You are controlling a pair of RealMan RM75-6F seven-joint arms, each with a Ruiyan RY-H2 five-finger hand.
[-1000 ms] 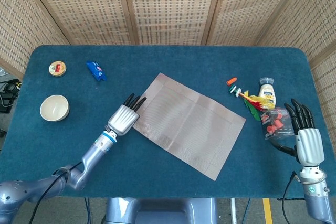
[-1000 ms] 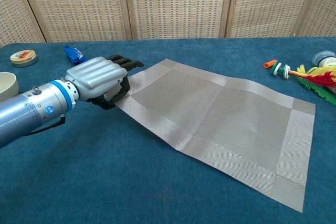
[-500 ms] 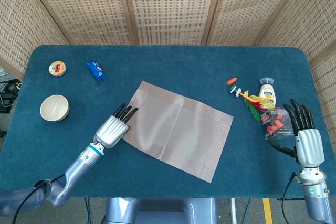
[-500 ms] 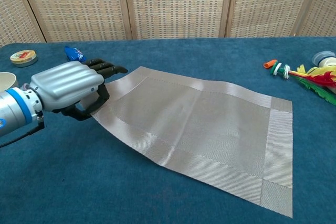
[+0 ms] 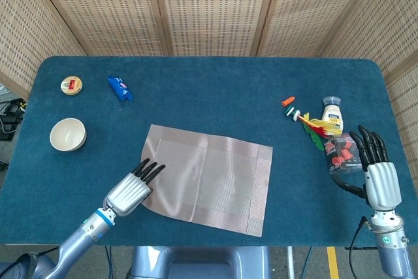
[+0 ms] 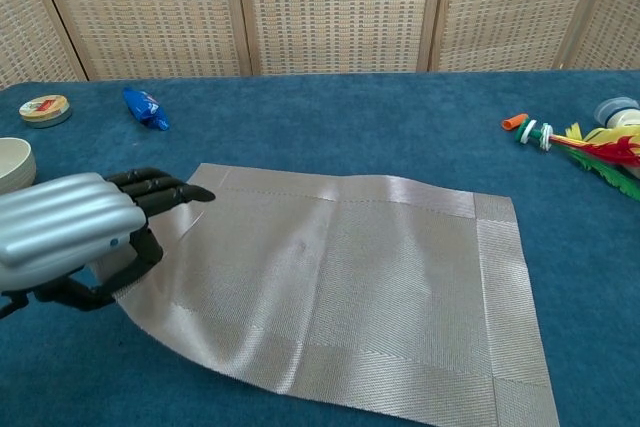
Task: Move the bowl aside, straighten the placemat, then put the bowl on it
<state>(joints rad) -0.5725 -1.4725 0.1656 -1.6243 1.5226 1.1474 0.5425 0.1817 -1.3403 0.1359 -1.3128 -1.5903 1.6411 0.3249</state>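
Our left hand (image 5: 129,191) sits at the near left corner of the placemat (image 5: 209,178), fingers (image 6: 160,190) laid over the fabric with the thumb tucked beneath, so we appear to be pinching that edge; the corner lifts a little off the desk (image 5: 209,89) under the grip. Our right hand (image 5: 373,171) stands well apart at the far right, fingers spread wide and holding nothing, just beside a small clear box of red pieces (image 5: 341,153).

The bowl (image 5: 68,134) already rests aside on the left of the desk, well clear of the placemat, so we judge the first step done and the straightening in hand. The placemat lies close to square with the desk edge, though its near edge runs slightly askew and hangs close to the desk's front.

Next, we think, the corner needs laying flat and letting go without dragging the fabric crooked; then our left hand must reach for the bowl and set it on the middle of the placemat.
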